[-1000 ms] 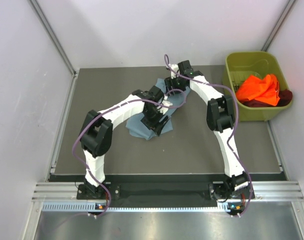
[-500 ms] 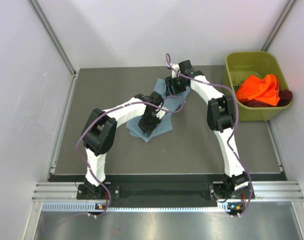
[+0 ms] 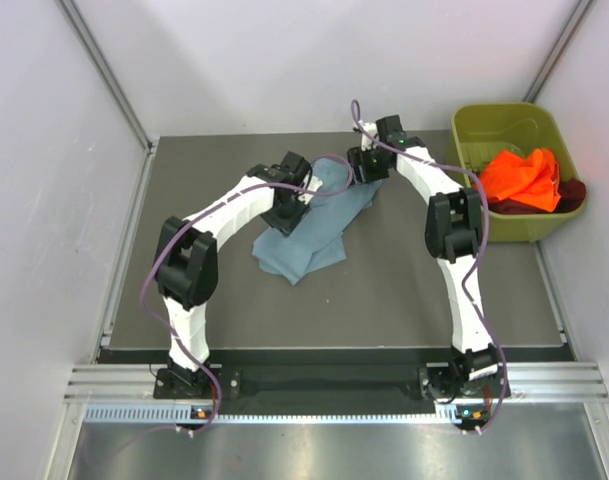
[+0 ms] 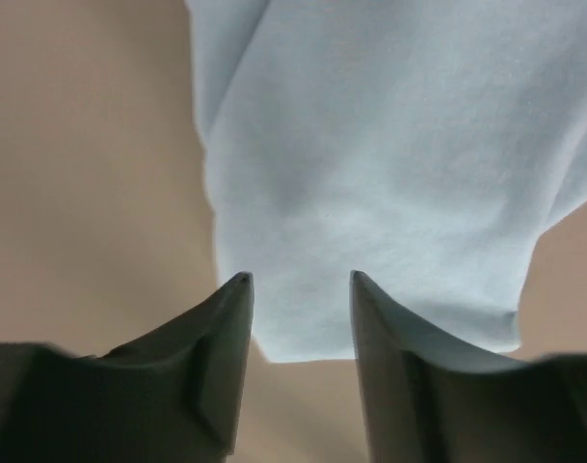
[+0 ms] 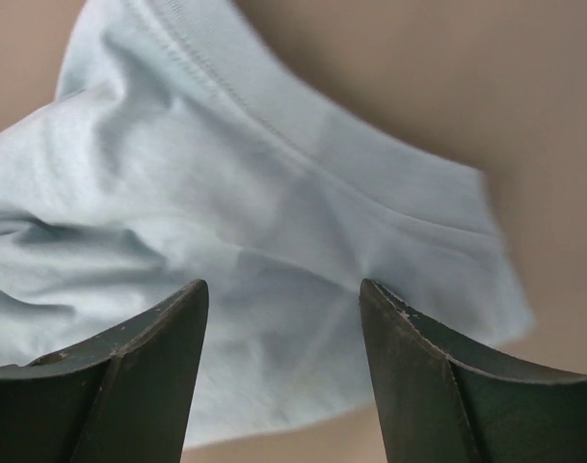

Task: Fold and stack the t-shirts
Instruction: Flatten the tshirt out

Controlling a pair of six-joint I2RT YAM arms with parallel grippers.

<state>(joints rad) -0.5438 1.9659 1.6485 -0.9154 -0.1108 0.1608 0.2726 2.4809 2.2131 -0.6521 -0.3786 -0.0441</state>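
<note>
The blue-grey t-shirt lies crumpled on the dark table, stretching from the middle toward the back. My left gripper hovers over its left back part; in the left wrist view the jaws stand open over a cloth corner, with nothing between them. My right gripper is over the shirt's back right end; in the right wrist view it is open above the hemmed edge. The orange t-shirt and the maroon t-shirt lie in the bin.
The olive-green bin stands at the back right of the table. White walls close in the left, back and right sides. A metal rail runs along the near edge by the arm bases.
My left gripper moved from the shirt's middle back and left to its left part. My right gripper shifted a little right. The shirt lies about as it did before.
</note>
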